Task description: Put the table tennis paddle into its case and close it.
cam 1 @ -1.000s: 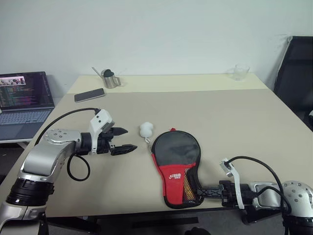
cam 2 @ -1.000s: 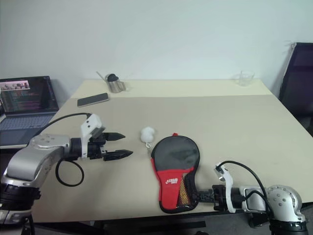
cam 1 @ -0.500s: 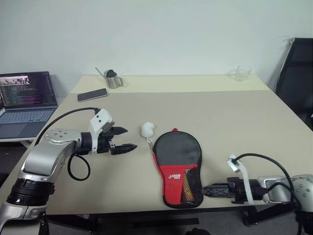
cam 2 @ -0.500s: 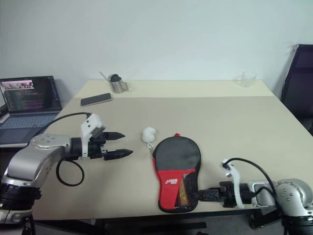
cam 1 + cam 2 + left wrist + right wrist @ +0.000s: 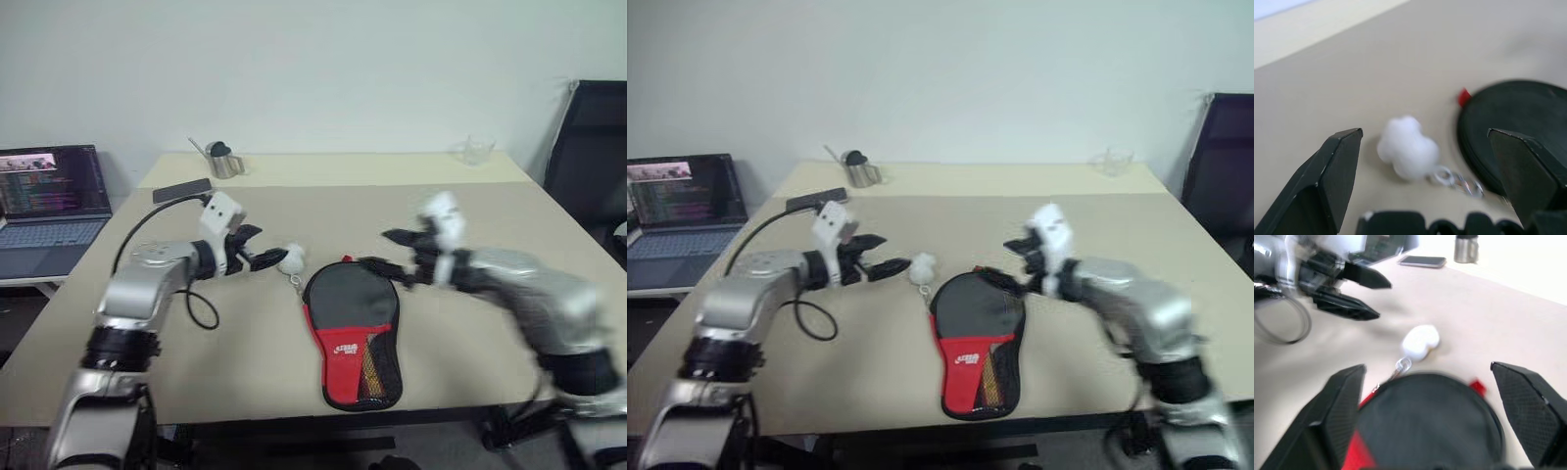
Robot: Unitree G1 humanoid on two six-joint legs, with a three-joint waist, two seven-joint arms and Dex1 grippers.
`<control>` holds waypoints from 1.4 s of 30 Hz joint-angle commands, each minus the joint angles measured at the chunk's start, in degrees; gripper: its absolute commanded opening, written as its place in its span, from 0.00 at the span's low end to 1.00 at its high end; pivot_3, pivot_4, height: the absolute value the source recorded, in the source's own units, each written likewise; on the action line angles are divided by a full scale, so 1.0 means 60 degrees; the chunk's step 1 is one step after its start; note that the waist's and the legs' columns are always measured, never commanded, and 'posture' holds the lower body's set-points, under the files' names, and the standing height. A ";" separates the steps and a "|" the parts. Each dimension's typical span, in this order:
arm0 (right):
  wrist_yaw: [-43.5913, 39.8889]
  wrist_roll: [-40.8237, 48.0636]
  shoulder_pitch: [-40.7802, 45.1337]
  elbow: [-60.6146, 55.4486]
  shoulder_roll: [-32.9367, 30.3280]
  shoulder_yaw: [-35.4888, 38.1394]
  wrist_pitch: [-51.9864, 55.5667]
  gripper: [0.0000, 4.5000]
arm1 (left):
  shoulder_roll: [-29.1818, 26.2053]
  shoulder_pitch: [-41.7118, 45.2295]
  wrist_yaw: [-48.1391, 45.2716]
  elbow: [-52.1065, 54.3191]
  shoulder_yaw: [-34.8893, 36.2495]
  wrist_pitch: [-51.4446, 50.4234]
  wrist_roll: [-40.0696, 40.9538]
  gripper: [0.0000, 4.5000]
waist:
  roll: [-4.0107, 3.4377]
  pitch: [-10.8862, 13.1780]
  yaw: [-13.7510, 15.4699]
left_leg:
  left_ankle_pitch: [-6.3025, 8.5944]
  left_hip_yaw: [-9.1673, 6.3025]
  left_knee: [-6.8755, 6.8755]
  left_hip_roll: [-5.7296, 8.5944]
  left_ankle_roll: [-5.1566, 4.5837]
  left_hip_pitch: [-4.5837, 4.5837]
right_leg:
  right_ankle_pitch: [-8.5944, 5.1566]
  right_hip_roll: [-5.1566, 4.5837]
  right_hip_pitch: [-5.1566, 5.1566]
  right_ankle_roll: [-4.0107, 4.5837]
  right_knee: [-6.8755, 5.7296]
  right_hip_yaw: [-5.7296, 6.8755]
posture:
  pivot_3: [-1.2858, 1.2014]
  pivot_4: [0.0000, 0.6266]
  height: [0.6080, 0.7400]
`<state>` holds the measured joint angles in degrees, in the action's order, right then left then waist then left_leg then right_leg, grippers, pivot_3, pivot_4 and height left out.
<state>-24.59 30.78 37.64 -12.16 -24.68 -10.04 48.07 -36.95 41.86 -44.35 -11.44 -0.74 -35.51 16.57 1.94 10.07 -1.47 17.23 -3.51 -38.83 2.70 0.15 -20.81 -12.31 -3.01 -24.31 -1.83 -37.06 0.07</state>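
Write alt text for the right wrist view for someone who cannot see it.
The open right pincer hangs over the round black fabric top of the paddle-shaped case. Beyond lie a small white lump on a metal ring and the open left pincer.

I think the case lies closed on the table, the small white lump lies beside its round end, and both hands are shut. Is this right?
Not quite. The case does lie closed on the table, with the small white lump beside its round end, but both hands are open: the left hand in the left wrist view and the right hand in the right wrist view each show fingers spread wide, holding nothing.
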 commanded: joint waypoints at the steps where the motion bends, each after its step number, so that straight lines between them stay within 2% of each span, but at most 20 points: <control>1: 0.0856 -0.1418 -0.0223 0.1262 0.0986 -0.0577 -0.1341 0.99 | 0.0333 0.0741 0.0798 -0.1032 -0.0053 -0.0019 -0.0596 1.00 | -0.0002 0.0001 0.0102 | -0.0008 -0.0008 -0.0001 0.0009 0.0015 -0.0022 | 0.0002 -0.0006 -0.0020 0.0003 0.0001 0.0003 | 0.52 0.24 1.00; 5: 0.0832 -0.2727 -0.0673 0.2209 0.1485 -0.1472 -0.2474 0.99 | 0.0947 0.1347 0.1571 -0.2268 -0.0233 0.0014 -0.1163 1.00 | 0.0002 -0.0004 0.0182 | -0.0016 -0.0018 -0.0029 0.0076 0.0027 -0.0197 | 0.0006 -0.0030 -0.0200 -0.0003 -0.0010 0.0032 | 0.52 0.24 1.00; 9: 0.0601 -0.2568 -0.1103 0.2368 0.2030 -0.1383 -0.1681 0.99 | 0.1480 0.1433 0.1354 -0.2909 -0.0476 0.0284 -0.1336 1.00 | 0.0001 -0.0006 0.0134 | -0.0015 -0.0018 -0.0020 0.0092 0.0025 -0.0220 | 0.0006 -0.0055 -0.0218 -0.0004 0.0008 0.0042 | 0.52 0.24 1.00; 14: 0.0556 -0.2228 -0.1287 0.2420 0.2473 -0.0819 -0.0590 0.99 | 0.1872 0.1368 0.1118 -0.3030 -0.0381 0.0414 -0.1236 1.00 | -0.0003 -0.0019 0.0106 | -0.0018 -0.0045 -0.0019 0.0077 0.0031 -0.0163 | 0.0006 -0.0049 -0.0166 -0.0003 -0.0010 0.0059 | 0.52 0.24 1.00; 22: 0.0193 -0.2544 -0.1363 0.2404 0.2467 -0.1061 -0.0391 0.99 | 0.2078 0.1199 0.1045 -0.3025 -0.0209 0.0238 -0.1155 1.00 | -0.0002 -0.0031 0.0006 | -0.0012 -0.0059 -0.0018 0.0079 0.0021 -0.0089 | 0.0007 -0.0041 -0.0097 -0.0004 -0.0039 0.0063 | 0.52 0.24 1.00; 27: 0.0157 -0.2613 -0.1302 0.2449 0.2544 -0.0937 -0.0338 0.99 | 0.2942 0.1081 0.1413 -0.3411 -0.0484 0.0007 -0.1294 1.00 | -0.0002 -0.0033 0.0018 | -0.0004 -0.0086 -0.0013 0.0081 0.0006 -0.0010 | 0.0006 -0.0040 0.0015 -0.0005 0.0000 0.0081 | 0.52 0.24 1.00; 34: 0.0131 -0.2710 -0.1335 0.2333 0.2599 -0.0770 -0.0146 0.99 | 0.3707 0.1192 0.3079 -0.4602 -0.0393 0.0208 -0.1942 1.00 | -0.0058 -0.0128 0.0017 | -0.0003 -0.0104 -0.0013 0.0084 0.0005 0.0001 | 0.0005 -0.0041 0.0031 -0.0005 -0.0004 0.0079 | 0.52 0.24 1.00; 37: 0.0130 -0.2735 -0.1337 0.2293 0.2614 -0.0767 -0.0087 1.00 | 0.3748 0.1353 0.3299 -0.5019 -0.0469 0.0497 -0.2144 0.86 | -0.0076 -0.0178 0.0015 | -0.0004 -0.0117 -0.0013 0.0091 0.0006 0.0020 | 0.0008 -0.0041 0.0053 -0.0010 -0.0007 0.0083 | 0.52 0.24 1.00; 42: 0.0124 -0.2755 -0.1321 0.2278 0.2644 -0.0746 0.0014 1.00 | 0.3766 0.1758 0.3541 -0.5701 -0.0649 0.0906 -0.2390 0.49 | -0.0081 -0.0179 -0.0028 | -0.0010 -0.0119 -0.0009 0.0081 0.0011 0.0175 | -0.0026 -0.0029 0.0202 -0.0068 0.0003 0.0097 | 0.52 0.24 1.00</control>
<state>-23.67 14.55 30.21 1.29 -8.96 -14.72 47.21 -13.30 51.34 -26.78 -43.07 -4.80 -30.67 5.18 1.45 9.00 -1.64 17.13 -4.22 -38.89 3.19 0.18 -19.75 -12.45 -3.18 -23.08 -2.28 -37.05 0.65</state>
